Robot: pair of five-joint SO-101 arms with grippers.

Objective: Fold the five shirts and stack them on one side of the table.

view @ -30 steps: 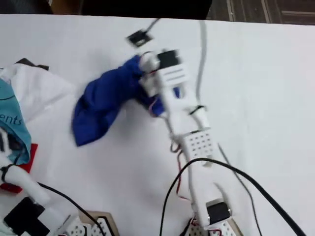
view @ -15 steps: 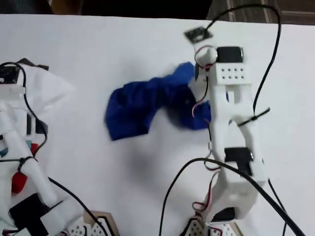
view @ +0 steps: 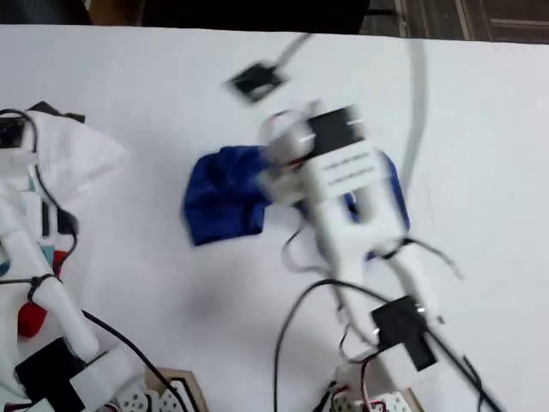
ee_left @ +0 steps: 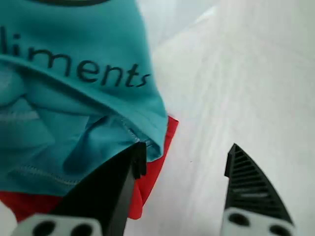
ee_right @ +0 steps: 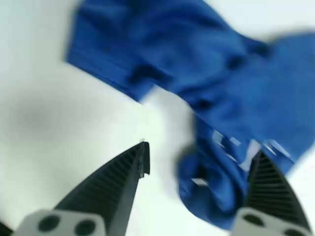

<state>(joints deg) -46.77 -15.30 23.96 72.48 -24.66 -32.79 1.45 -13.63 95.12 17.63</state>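
One crumpled royal-blue cloth shirt (view: 223, 193); right gripper (ee_right: 201, 150) above it, left gripper (ee_left: 187, 146) well apart by one teal printed shirt (ee_left: 74, 73); both jaws wide apart, empty.

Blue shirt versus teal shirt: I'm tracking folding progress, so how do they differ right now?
The blue shirt lies bunched by itself mid-table; the teal shirt lies over a red shirt. The teal shirt carries large dark lettering; the blue shirt shows only a small pale mark. Shared: both are rumpled, not folded.
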